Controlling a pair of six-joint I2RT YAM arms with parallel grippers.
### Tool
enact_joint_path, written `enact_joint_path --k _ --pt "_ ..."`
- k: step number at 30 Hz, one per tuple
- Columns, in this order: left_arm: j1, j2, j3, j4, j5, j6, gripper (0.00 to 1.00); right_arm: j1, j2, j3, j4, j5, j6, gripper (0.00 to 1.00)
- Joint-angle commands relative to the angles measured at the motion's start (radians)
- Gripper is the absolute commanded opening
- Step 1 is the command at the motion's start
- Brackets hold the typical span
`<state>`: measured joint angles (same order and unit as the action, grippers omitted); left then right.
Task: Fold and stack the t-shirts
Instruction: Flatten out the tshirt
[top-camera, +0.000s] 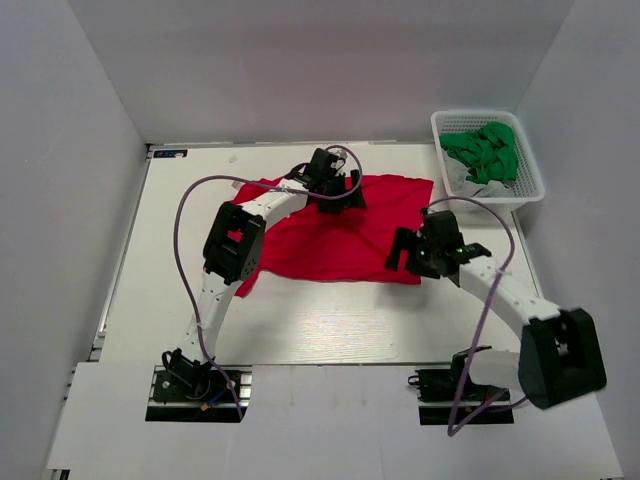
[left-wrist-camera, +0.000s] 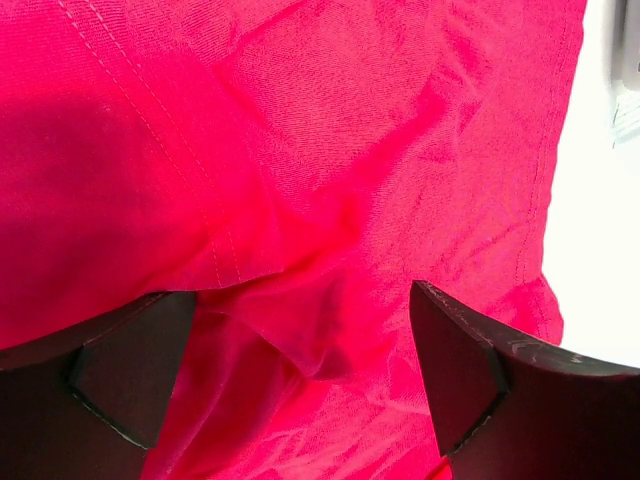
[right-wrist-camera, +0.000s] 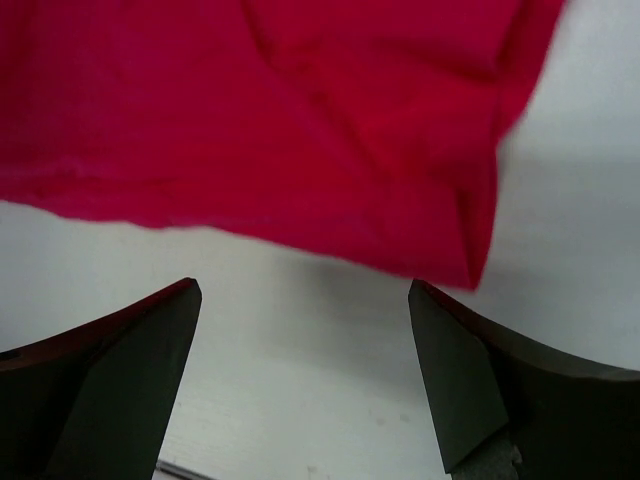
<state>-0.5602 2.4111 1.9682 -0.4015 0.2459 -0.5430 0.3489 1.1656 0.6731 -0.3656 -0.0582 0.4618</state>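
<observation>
A bright red t-shirt (top-camera: 335, 235) lies spread and wrinkled across the middle of the white table. My left gripper (top-camera: 335, 190) hovers over its far edge, open; in the left wrist view a raised fold of the red t-shirt (left-wrist-camera: 330, 200) fills the frame between the black fingertips (left-wrist-camera: 455, 360). My right gripper (top-camera: 410, 252) stands open at the shirt's near right corner. Through the right wrist camera the red t-shirt (right-wrist-camera: 300, 120) has its hem and corner just beyond the fingertips (right-wrist-camera: 450, 370), and bare table lies between them.
A white lattice basket (top-camera: 527, 185) at the back right holds green cloth (top-camera: 485, 150). Grey walls close in the table on three sides. A purple cable (top-camera: 185, 215) loops off the left arm, another off the right arm (top-camera: 497, 290).
</observation>
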Motion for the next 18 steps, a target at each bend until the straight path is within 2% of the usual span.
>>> enact_joint_path --k 1,5,9,18 --pt "0.006 0.031 -0.061 -0.123 -0.036 0.009 0.99 0.009 0.120 0.081 0.146 -0.014 -0.041 0.90" --pt "0.006 0.031 -0.081 -0.114 -0.027 0.009 0.99 0.015 0.230 0.123 0.260 -0.075 -0.037 0.90" --pt "0.006 0.031 -0.094 -0.114 -0.027 0.009 0.99 0.035 0.344 0.170 0.275 -0.114 -0.038 0.90" --pt "0.006 0.022 -0.132 -0.096 -0.027 0.000 0.99 0.096 0.351 0.186 0.384 -0.153 -0.074 0.90"
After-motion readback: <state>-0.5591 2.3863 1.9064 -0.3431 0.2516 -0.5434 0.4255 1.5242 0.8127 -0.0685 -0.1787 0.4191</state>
